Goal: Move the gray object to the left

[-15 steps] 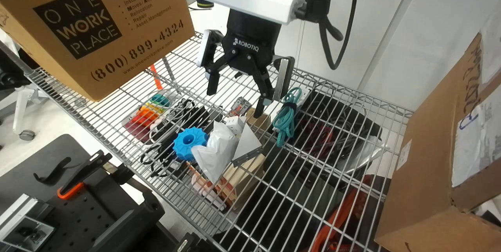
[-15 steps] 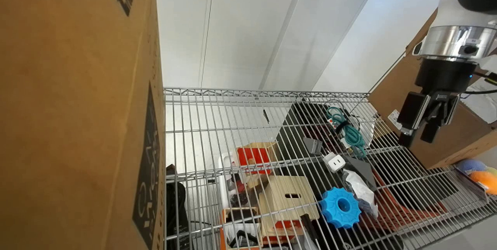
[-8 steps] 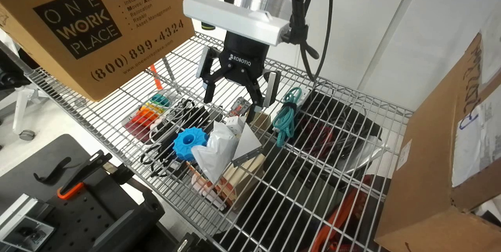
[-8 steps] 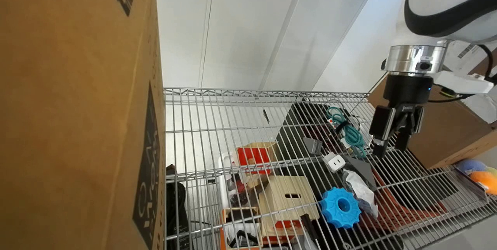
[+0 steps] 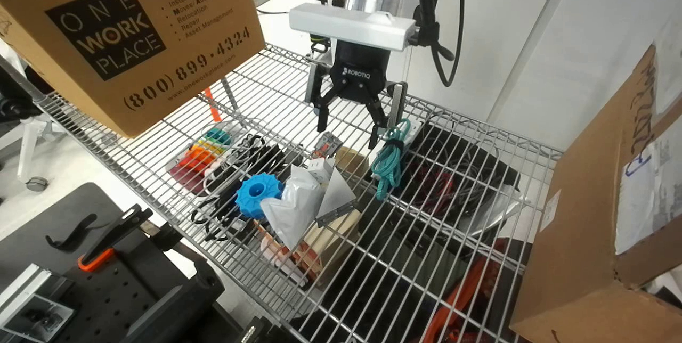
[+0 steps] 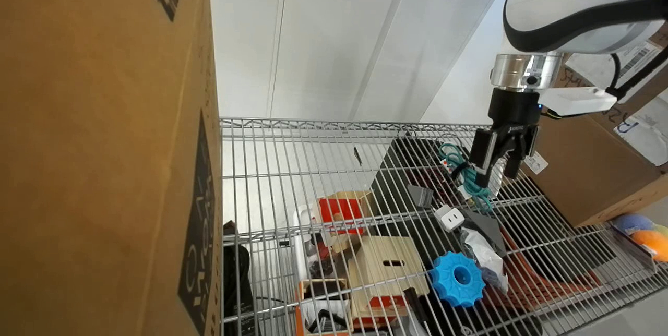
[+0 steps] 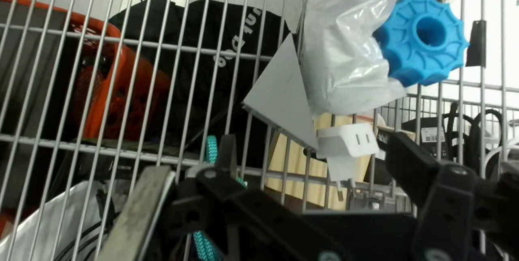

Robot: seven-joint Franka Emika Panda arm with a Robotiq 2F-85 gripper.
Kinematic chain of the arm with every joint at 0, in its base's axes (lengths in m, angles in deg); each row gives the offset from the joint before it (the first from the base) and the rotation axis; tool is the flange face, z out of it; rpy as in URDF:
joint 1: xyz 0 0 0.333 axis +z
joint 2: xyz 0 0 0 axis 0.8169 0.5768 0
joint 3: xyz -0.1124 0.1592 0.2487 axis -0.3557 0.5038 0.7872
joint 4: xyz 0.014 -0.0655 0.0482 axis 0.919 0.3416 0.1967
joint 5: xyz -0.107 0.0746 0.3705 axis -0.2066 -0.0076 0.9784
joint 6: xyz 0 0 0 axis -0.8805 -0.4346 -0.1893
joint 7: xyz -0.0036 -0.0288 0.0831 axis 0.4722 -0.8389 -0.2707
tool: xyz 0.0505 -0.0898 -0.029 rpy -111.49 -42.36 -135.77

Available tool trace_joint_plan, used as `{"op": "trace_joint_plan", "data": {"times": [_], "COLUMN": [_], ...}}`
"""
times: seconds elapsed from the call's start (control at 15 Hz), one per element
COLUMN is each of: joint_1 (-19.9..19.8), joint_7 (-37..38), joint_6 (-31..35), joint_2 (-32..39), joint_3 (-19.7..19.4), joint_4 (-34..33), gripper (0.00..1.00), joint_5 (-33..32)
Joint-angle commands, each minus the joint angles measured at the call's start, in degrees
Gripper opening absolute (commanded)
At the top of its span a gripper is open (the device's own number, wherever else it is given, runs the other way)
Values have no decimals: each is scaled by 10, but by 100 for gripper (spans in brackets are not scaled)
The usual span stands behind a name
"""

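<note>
gripper point(image 7: 314, 147): jaws stood wide apart, held nothing
gray triangle point(image 7: 282, 95): likely target, lay mid-frame in wrist view, up-left of jaw gap, long side slanted down-right
small gray block point(image 6: 420, 196): rival candidate

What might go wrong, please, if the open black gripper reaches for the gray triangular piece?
The white boxy adapter and crumpled white plastic bag sit beside the gray triangular piece, so the gripper could nudge either. A corner might catch in the metal wire shelf. The bundled teal cord nearby could snag the gripper.
</note>
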Motion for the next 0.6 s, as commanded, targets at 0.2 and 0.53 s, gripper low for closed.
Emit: {"op": "trace_joint_plan", "data": {"times": [0.2,0.53], "joint_1": [13,48], "joint_7": [-27,-50], "joint_6": [29,26], "joint_2": [85,133], "joint_3": [15,20], "joint_4": [-137,-199], "gripper": [99,100], "joint_5": [-8,-15]}}
